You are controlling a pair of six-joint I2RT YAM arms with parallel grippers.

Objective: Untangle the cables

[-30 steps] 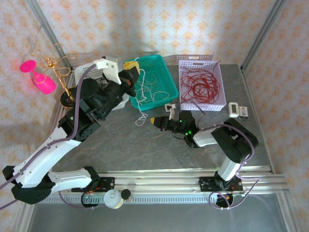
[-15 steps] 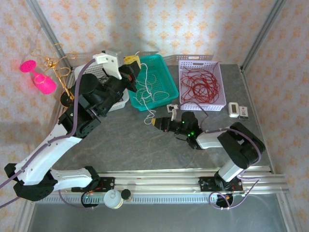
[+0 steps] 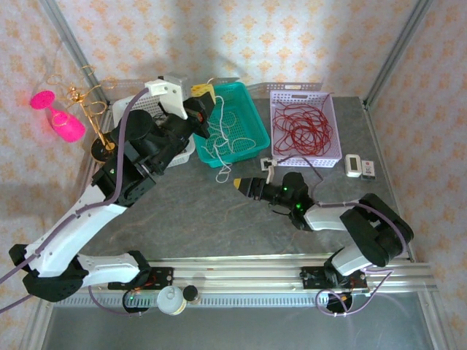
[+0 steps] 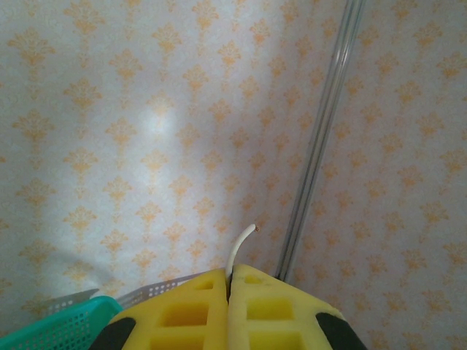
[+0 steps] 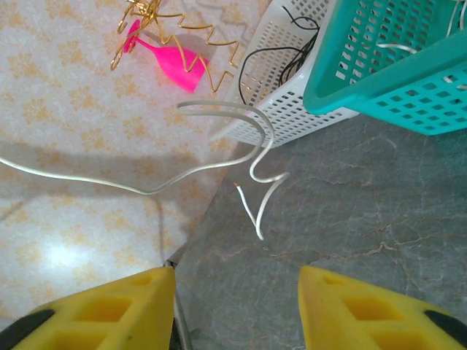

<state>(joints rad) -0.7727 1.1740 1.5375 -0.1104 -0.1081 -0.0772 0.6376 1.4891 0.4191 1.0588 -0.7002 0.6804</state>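
My left gripper [image 3: 201,92] [image 4: 228,281] is raised over the back left corner of the teal basket [image 3: 244,124], shut on a white cable [image 3: 223,173] near its end [image 4: 241,249]. From there the cable hangs over the basket, some loops lying inside, and its loose tail [image 5: 257,208] dangles just above the table. My right gripper [image 3: 246,182] [image 5: 237,281] is low over the table just to the right of that tail, open, with nothing between its fingers. Red cables [image 3: 300,125] fill the lilac basket [image 3: 303,160]. Black cable [image 5: 292,55] lies in the white basket [image 5: 281,109].
A pink glass [image 3: 62,120] [image 5: 171,62] and a gold wire stand [image 3: 89,109] [image 5: 182,29] stand at the back left beside the white basket. A small white device [image 3: 361,166] lies right of the lilac basket. Bare grey table [image 3: 219,219] stretches in front of the baskets.
My right gripper has opened, let go of the white cable's tail and drawn back to the right. My left gripper has carried its end of the cable slightly higher and further back.
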